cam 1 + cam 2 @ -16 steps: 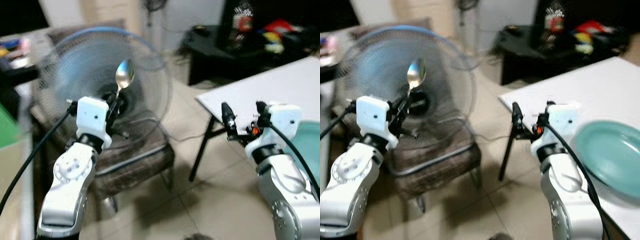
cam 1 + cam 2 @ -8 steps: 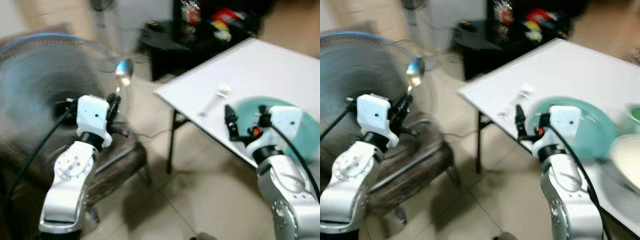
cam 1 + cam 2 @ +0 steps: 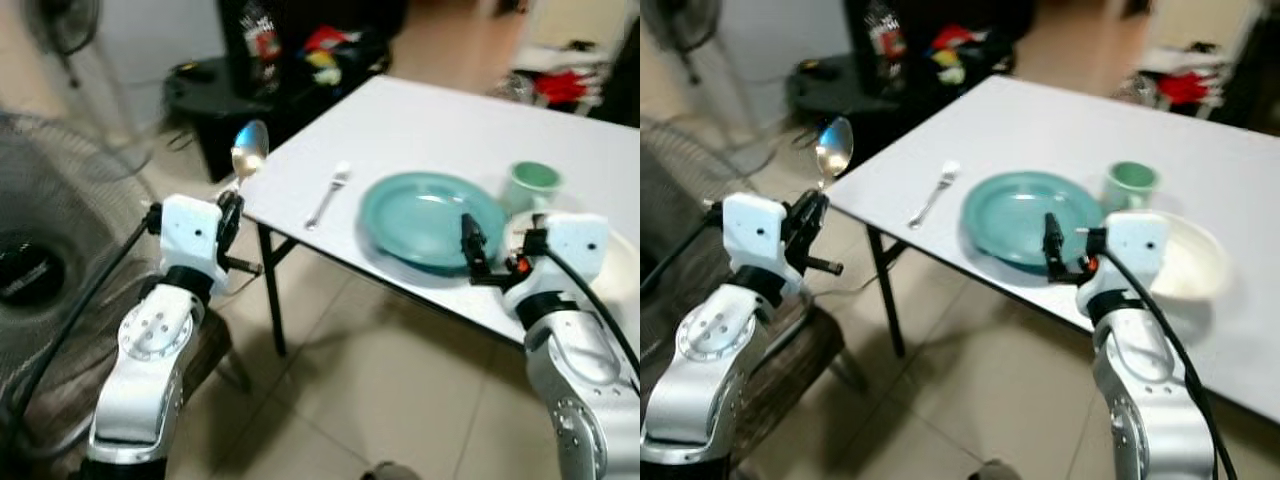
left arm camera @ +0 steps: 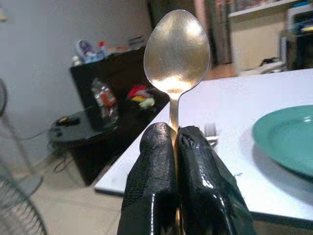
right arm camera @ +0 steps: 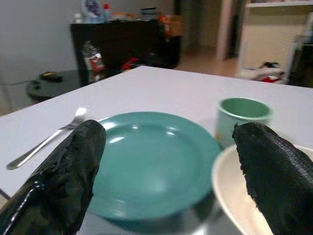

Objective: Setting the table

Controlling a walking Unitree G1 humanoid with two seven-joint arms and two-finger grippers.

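Clamping a shiny metal spoon [image 4: 175,54] by its handle, bowl upright, your left gripper [image 4: 177,139] has its fingers pressed together; it sits off the white table's [image 3: 450,120] near left corner, over the floor. Your right gripper [image 5: 166,156] is spread wide and holds nothing, just at the near edge beside the round teal plate [image 3: 432,218]. Already laid: a metal fork [image 3: 328,194] left of the plate, a green cup [image 3: 531,185] and a cream bowl [image 3: 1185,262] to its right. Remaining, you'd judge: the spoon's placement.
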